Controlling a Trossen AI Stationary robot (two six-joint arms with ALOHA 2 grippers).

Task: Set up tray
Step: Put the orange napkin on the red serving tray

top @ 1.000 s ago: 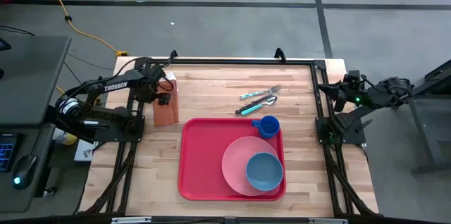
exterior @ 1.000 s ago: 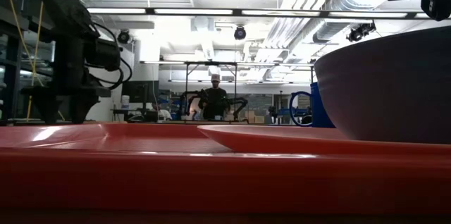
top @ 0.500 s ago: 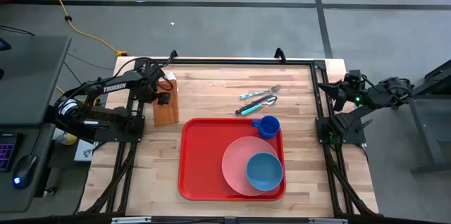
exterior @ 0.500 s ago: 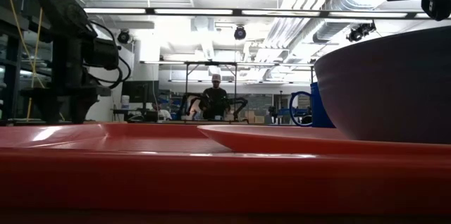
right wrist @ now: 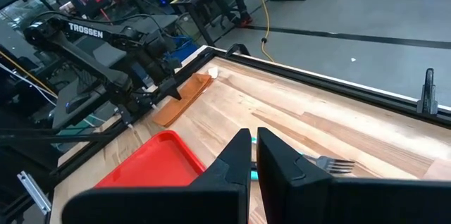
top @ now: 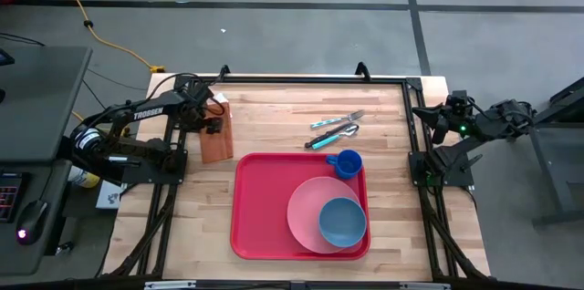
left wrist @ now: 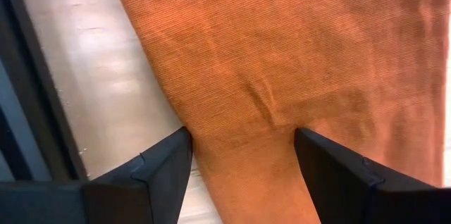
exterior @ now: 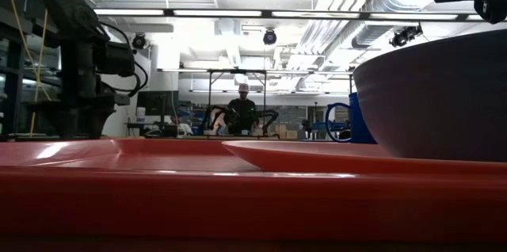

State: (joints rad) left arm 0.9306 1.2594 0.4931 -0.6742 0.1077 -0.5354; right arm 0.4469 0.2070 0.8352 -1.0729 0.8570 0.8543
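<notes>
Tray point(top: 265, 212): red, flat on the counter point(top: 274, 117), toward its near edge, centre-right.
Plate point(top: 306, 217): pink, on the tray's right half.
Bowl point(top: 342, 222): blue, on the plate.
Cup point(top: 346, 163): blue, in the tray's far right corner.
Cutlery point(top: 333, 128): on the counter just beyond the cup.
Napkin point(left wrist: 296, 62): brown, left of the tray, apart from it.
Left gripper point(left wrist: 239, 160): over the napkin, jaws wide, one tip at the cloth's left edge, the other over the cloth; contact unclear.
Right gripper point(right wrist: 252, 155): parked at the counter's right edge, jaws closed, empty.
</notes>
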